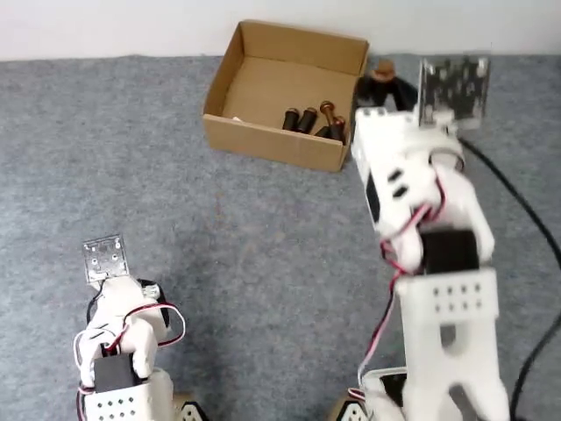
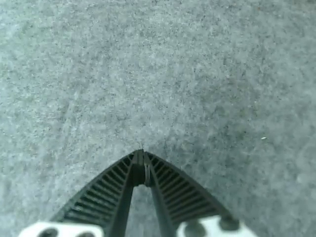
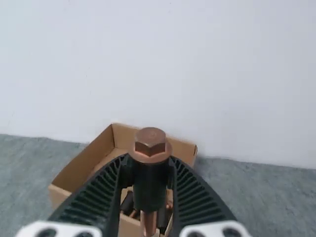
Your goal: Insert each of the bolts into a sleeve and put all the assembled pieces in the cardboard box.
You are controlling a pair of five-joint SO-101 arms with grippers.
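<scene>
The cardboard box (image 1: pixel 263 140) stands at the back of the grey carpet, open side up, with several dark sleeves with copper bolts (image 1: pixel 311 120) lying in its right part. My right gripper (image 3: pixel 148 170) is shut on an assembled piece, a black sleeve (image 3: pixel 148 185) with a copper hex-head bolt (image 3: pixel 150 143) through it. In the high view that piece (image 1: pixel 383 72) is held just right of the box's far right corner, above the carpet. The box (image 3: pixel 106 148) lies beyond it in the right wrist view. My left gripper (image 2: pixel 139 157) is shut with nothing in it, over bare carpet at the front left.
A white wall runs along the back behind the box. A black cable (image 1: pixel 517 202) trails along the right side of the carpet. The right arm's white body (image 1: pixel 421 202) stretches from the front edge up to the box's right end.
</scene>
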